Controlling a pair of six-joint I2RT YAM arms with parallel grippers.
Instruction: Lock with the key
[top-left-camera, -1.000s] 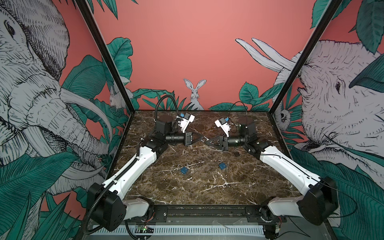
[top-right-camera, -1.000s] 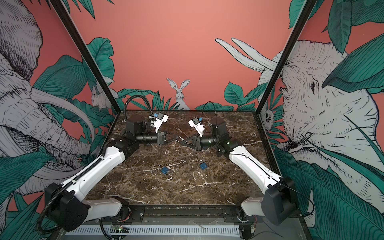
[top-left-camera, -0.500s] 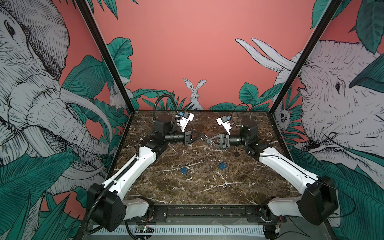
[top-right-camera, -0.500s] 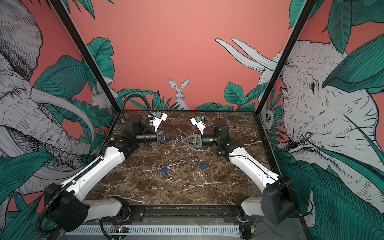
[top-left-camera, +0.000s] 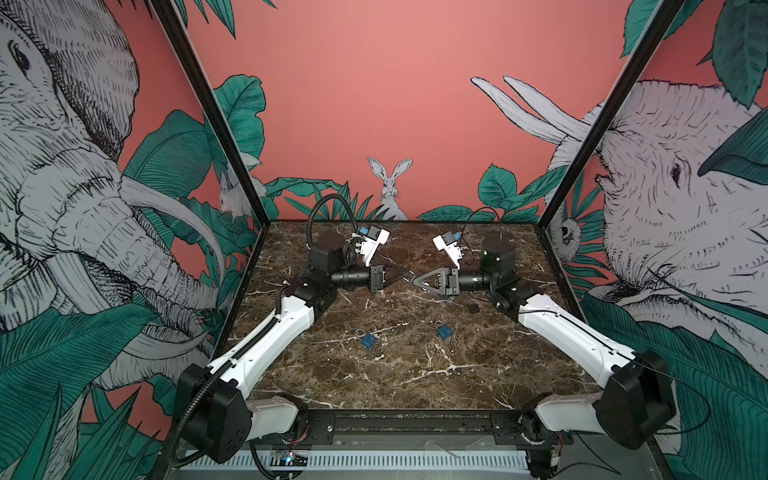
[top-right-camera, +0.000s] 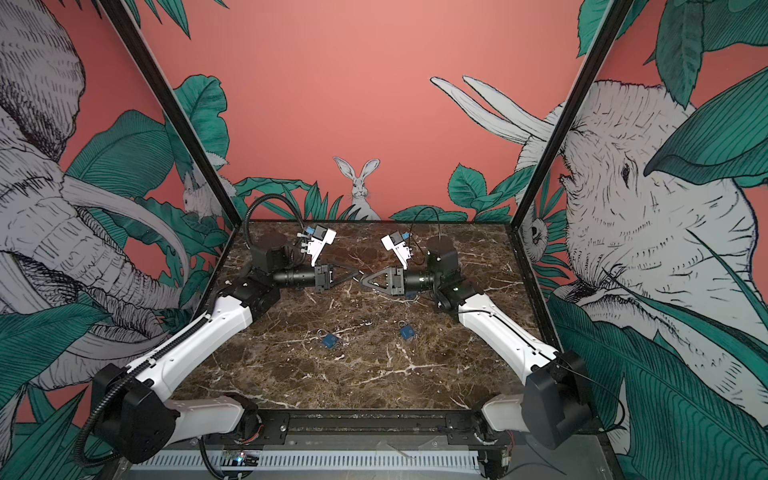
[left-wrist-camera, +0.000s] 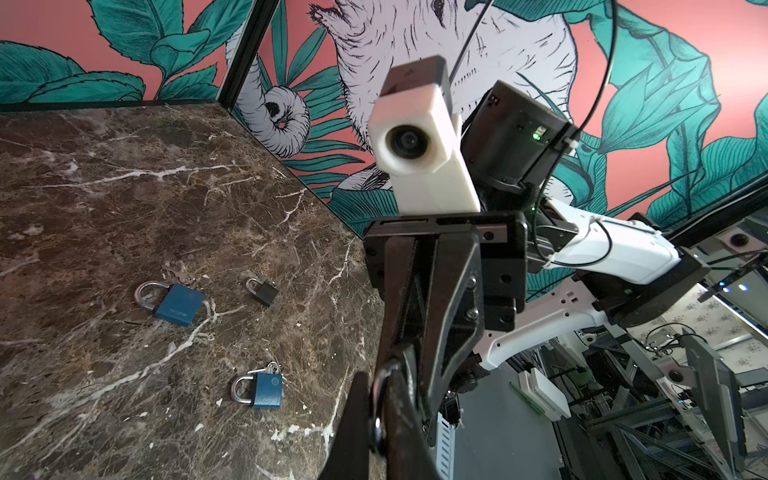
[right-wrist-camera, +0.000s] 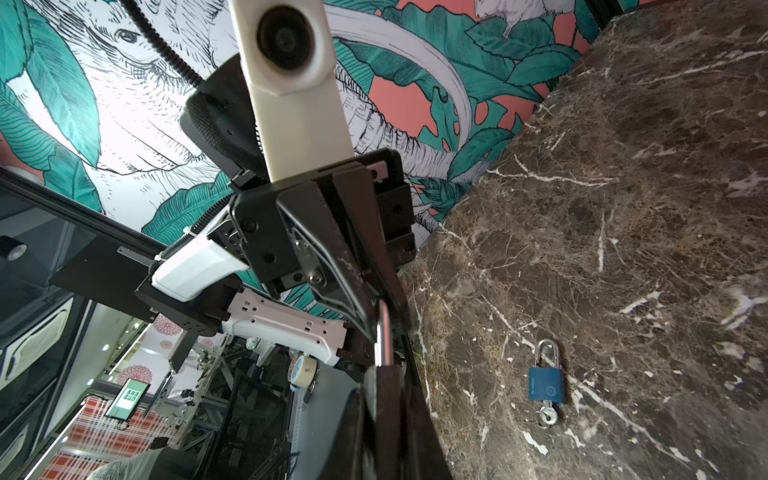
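- Key (right-wrist-camera: 382, 332): thin and silvery (only part of it shows), caught between both grippers' tips.
- Left gripper (top-left-camera: 406, 274) and right gripper (top-left-camera: 415, 280) both pinch it, tip to tip.
- Blue padlock (top-left-camera: 368, 340) lies below them.

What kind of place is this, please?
Probably a robot test booth in a laboratory: a left arm and a right arm stand at a marble-patterned table, walled by panels printed with jungle animals, with blue padlocks laid out. Past the booth, a wrist view shows a screen.
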